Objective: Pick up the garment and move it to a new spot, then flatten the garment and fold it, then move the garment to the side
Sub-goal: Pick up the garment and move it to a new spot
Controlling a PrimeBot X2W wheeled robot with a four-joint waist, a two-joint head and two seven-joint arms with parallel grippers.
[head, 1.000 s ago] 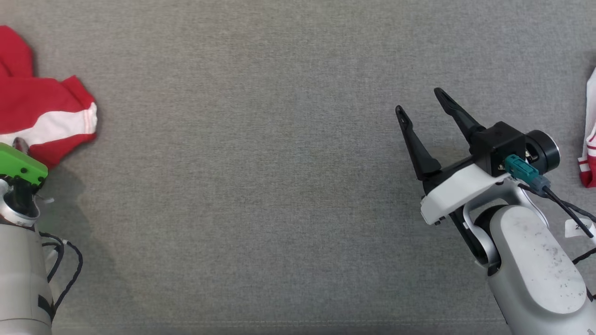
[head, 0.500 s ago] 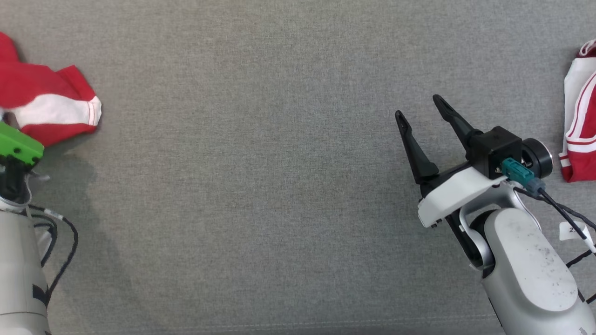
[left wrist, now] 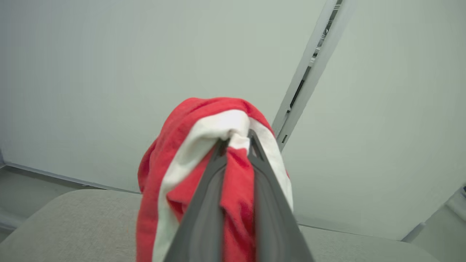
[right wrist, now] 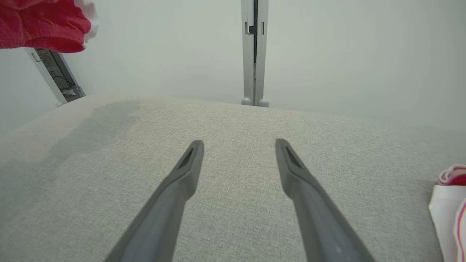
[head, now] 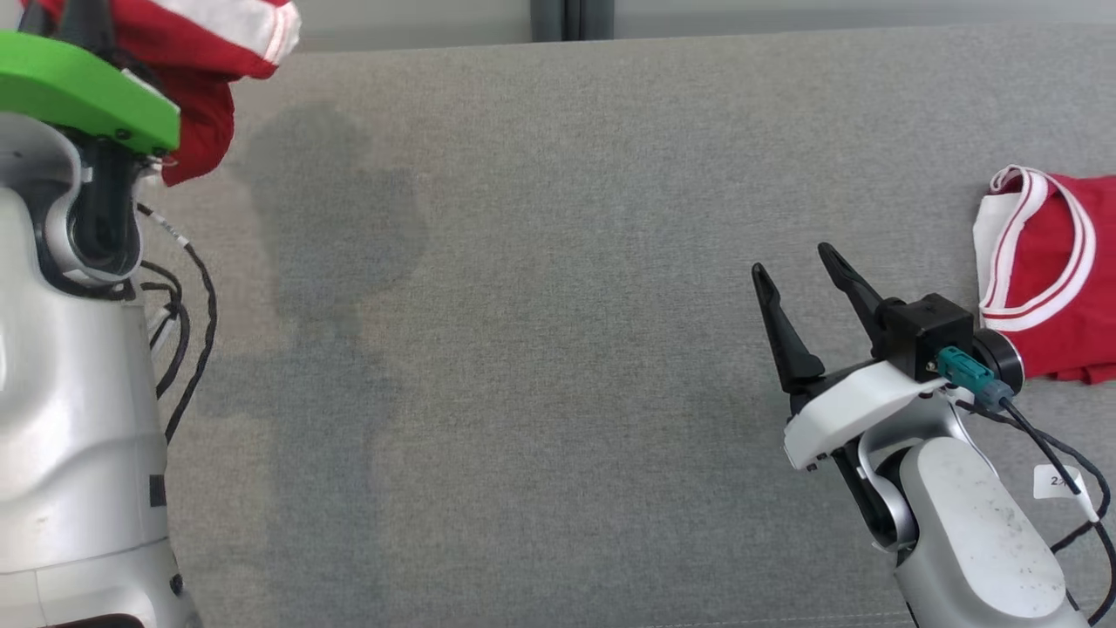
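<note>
The grey padded surface [head: 558, 392] is stretching across the scene. The red and white garment [left wrist: 171, 153] is hanging above its far left corner, a fold pinched tight between the fingers of the left gripper [left wrist: 236, 140]. A second garment [head: 1059, 279] is lying at the right edge. The right gripper [head: 792, 260] is waiting beside it, fingers spread wide, holding nothing. The carrying step seems to be running; next comes lowering the cloth onto the open middle before releasing.

High left claw [left wrist: 236, 140] tight; low right claw [head: 792, 260] wide.
</note>
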